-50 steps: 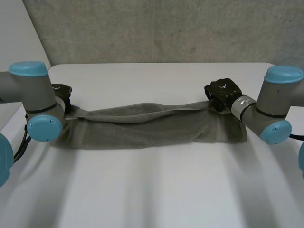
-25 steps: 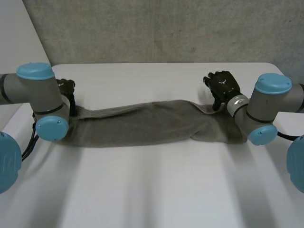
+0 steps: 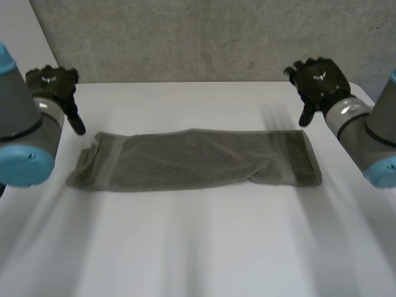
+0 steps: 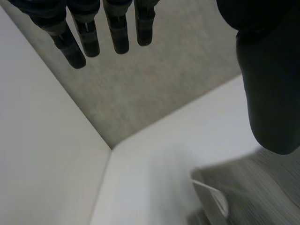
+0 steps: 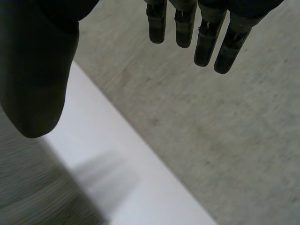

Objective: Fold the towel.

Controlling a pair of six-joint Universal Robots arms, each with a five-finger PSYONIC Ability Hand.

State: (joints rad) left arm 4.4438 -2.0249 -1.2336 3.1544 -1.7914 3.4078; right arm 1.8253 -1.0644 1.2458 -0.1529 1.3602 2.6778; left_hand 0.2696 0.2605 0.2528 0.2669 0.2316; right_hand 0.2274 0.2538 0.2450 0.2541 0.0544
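A grey towel (image 3: 195, 159) lies folded into a long strip across the middle of the white table (image 3: 198, 247). My left hand (image 3: 54, 86) hovers above and behind the towel's left end, fingers straight and apart, holding nothing. My right hand (image 3: 318, 83) hovers above and behind the right end, likewise spread and empty. Beneath the left hand's thumb (image 4: 267, 89), the left wrist view catches a corner of the towel (image 4: 243, 192). In the right wrist view the towel (image 5: 33, 187) lies below the thumb (image 5: 35, 70), with the straight fingers (image 5: 206, 33) over the table's far edge.
A grey textured wall (image 3: 204, 37) rises just behind the table's far edge. A pale panel (image 3: 18, 55) stands at the far left. Bare tabletop stretches in front of the towel.
Both hands have let go of the towel's ends, spread their fingers, and risen almost straight up. The towel has dropped flat onto the table.
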